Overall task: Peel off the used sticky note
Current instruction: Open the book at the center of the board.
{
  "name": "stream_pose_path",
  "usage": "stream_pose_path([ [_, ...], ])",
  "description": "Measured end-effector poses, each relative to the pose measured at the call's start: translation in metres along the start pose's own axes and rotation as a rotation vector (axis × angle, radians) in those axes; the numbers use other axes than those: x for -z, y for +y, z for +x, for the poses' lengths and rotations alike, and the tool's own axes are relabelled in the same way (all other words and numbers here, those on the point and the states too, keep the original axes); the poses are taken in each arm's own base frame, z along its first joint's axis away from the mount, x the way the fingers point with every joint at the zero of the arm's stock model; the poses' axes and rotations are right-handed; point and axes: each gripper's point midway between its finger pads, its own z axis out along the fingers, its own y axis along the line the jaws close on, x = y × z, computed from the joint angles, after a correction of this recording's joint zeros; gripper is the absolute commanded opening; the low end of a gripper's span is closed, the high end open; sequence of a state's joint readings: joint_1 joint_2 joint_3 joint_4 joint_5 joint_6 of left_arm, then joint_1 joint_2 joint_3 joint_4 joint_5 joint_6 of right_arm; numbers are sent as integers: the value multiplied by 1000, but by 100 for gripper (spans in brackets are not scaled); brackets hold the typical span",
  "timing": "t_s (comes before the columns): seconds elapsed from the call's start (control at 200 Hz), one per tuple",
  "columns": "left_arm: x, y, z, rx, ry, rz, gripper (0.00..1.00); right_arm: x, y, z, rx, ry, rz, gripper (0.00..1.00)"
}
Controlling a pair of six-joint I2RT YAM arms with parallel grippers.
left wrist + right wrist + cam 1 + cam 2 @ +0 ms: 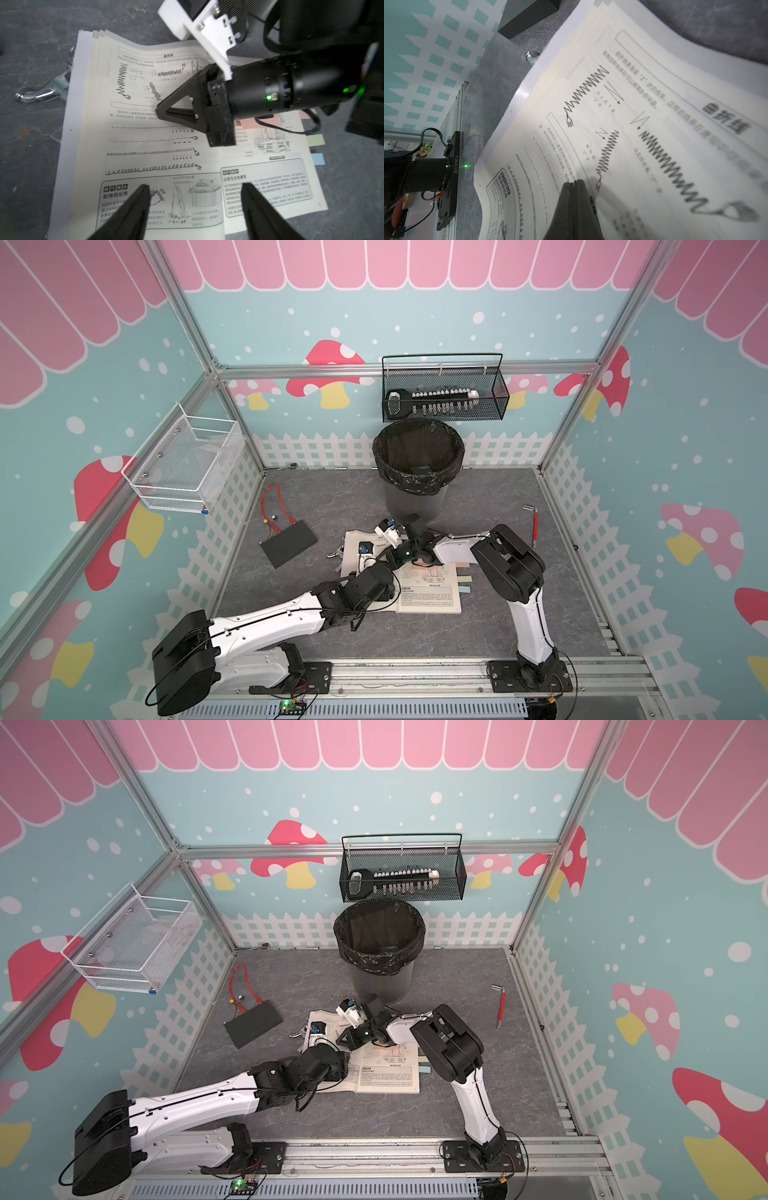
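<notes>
An open book [432,593] lies on the grey table. On its right page sits a pink sticky note [248,122], partly covered by my right wrist. Pink [307,113], green [315,140] and blue [318,159] tabs stick out past the page's outer edge. My right gripper [574,181] is shut with nothing in it. Its tip [158,109] rests on the left page [643,93]. My left gripper [195,185] hangs open above the lower part of the book, near the spine, and holds nothing.
A black-lined trash bin [411,506] stands just behind the book. A black box [289,542] with a red wire lies to the left, a red-handled tool [535,526] to the right. A metal clip [39,95] pokes out beside the book's left edge.
</notes>
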State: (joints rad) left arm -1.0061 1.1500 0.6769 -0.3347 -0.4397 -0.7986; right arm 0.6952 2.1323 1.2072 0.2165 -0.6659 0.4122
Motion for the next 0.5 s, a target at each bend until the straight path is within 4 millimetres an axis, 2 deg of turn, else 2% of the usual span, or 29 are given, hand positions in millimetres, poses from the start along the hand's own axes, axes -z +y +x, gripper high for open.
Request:
stream_pose_path([
  [0.055,4,-4,-7,3,-25,19,97,-1,0,0,-1,2,-1,0],
  [0.095,5,-5,-10,4,-38,22,82,-1,0,0,-1,2,-1,0],
  [0.115,4,-6,-10,4,-39,23,69,-1,-1,0,-2,3,-1,0],
  [0.16,0,-5,-10,4,-40,19,24,-1,-1,0,-2,3,-1,0],
  [0.195,-6,-5,-8,2,-35,17,0,-1,-1,0,-2,4,-1,0],
  [0.275,-24,1,7,-2,-4,4,0,-1,-1,0,-3,5,0,0],
  [0.4,-52,27,43,-16,81,-65,0,-2,0,0,-2,5,0,0],
  [0.495,-61,40,53,-18,102,-109,0,-2,-1,1,-3,6,1,0],
])
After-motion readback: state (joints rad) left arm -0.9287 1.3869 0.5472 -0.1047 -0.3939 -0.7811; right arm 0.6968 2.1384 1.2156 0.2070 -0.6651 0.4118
